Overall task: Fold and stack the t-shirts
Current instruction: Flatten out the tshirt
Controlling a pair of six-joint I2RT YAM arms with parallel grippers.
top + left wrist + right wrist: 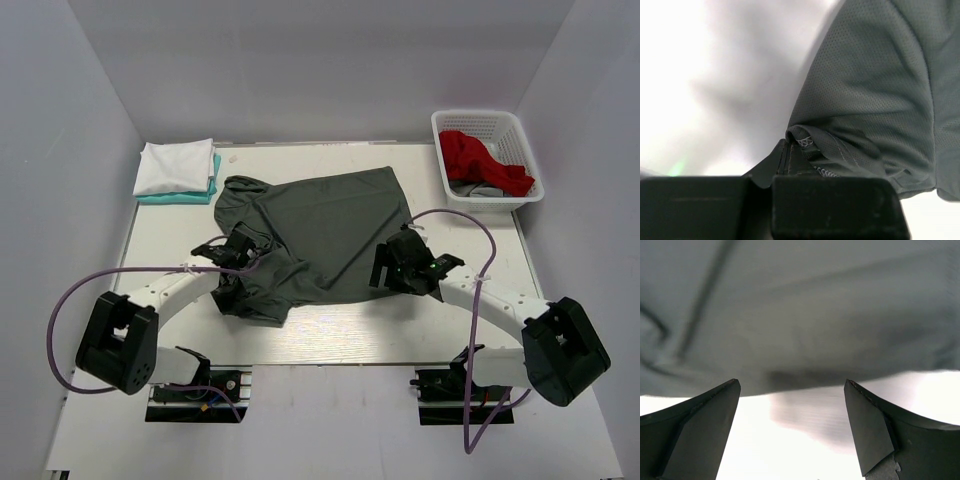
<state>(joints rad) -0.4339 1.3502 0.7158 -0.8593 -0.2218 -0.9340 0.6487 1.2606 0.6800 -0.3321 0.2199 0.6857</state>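
Observation:
The dark grey t-shirt (pixel 330 225) lies spread on the table's middle, its left part bunched and lifted. My left gripper (pixel 236 250) is shut on a hemmed edge of the dark grey t-shirt (pixel 875 90); the jaws are pressed together on the stitched hem in the left wrist view. My right gripper (pixel 393 262) is open and empty just before the shirt's near right edge (pixel 800 315), jaws wide apart over bare table. A folded white t-shirt (pixel 177 166) lies on a folded teal t-shirt (pixel 180 197) at the back left. A red t-shirt (pixel 483 161) lies in the basket.
A white lattice basket (pixel 440 135) stands at the back right, with a bit of grey cloth (pixel 477 190) under the red shirt. Grey walls enclose the table on three sides. Purple cables loop off both arms.

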